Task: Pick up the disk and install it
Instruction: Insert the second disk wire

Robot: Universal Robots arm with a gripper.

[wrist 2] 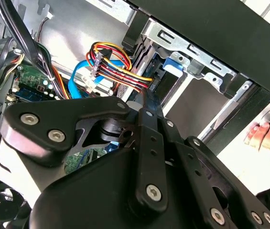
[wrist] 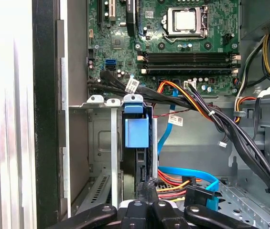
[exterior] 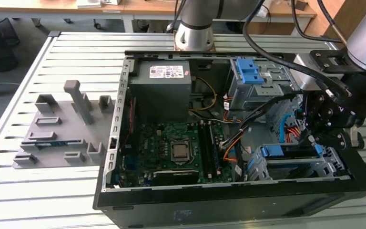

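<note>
Down inside the open computer case [exterior: 234, 193], at the exterior view's right, the gripper [exterior: 326, 125] sits low over the metal drive cage [exterior: 297, 164], so the job looks far along: the disk [wrist: 137, 157] stands on edge in a cage slot, its blue carrier frame [wrist: 136, 130] up at the cage lip, dark drive body running down toward the fingers. Fingers [wrist: 146, 188] look drawn close together at the disk's end in the first wrist view, not pinching it, and real contact is hard to confirm. Judging from this, pick-up is done and insertion is mostly done; final seating seems left, and no cable is visibly plugged into the drive. Counts: 1 arm, 1 gripper, 1 disk, 1 case, 1 grey power supply box [exterior: 168, 90], 1 motherboard [exterior: 173, 150] with 1 bare processor [exterior: 180, 151], 1 grey fixture [exterior: 59, 131] on the slatted table [exterior: 17, 200], 1 person's hand [wrist 2: 268, 138] resting outside the case wall.
</note>
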